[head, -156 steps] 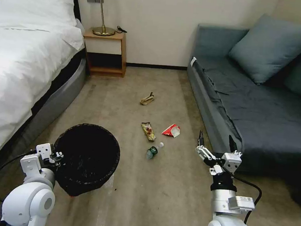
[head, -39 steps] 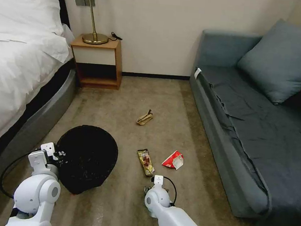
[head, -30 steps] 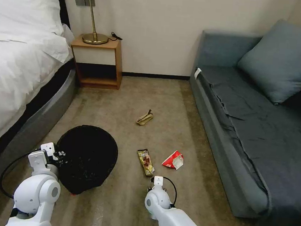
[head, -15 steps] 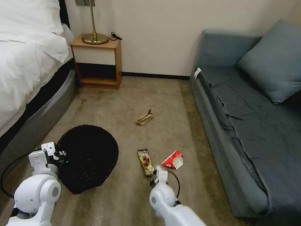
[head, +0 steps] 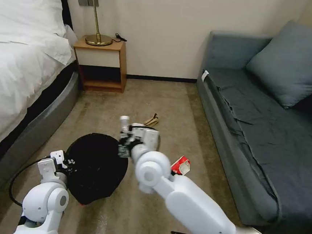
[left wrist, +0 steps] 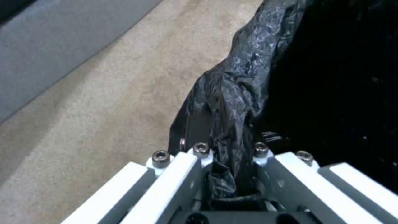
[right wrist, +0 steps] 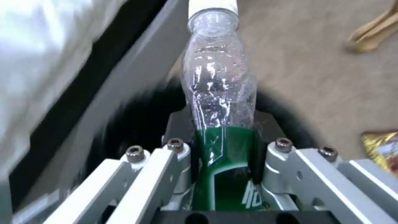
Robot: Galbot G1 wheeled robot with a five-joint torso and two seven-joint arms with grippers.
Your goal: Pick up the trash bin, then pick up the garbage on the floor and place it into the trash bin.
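Right gripper [head: 124, 143], seen from the head, carries the bottle [head: 124, 120] over the trash bin [head: 97, 166]; red-and-white wrapper [head: 181, 165] and tan scrap [head: 151, 120] lie on the carpet. Left wrist: left gripper [left wrist: 228, 155] pinches the bin's liner [left wrist: 232, 93]. Right wrist: jaws clamp the green label [right wrist: 224, 149], release pending.

Your left gripper [head: 66, 161] sits at the trash bin [head: 97, 166] rim's left edge, clamped on the liner [left wrist: 232, 102]. Your right gripper [head: 123, 143] holds the bottle [right wrist: 219, 102] at the bin's far right rim, above the opening. Right of the bin lies the red-and-white wrapper [head: 181, 165]; behind the gripper, the tan scrap [head: 151, 120]. Bed [head: 18, 65] left, sofa [head: 264, 123] right, nightstand [head: 100, 66] at the far wall.
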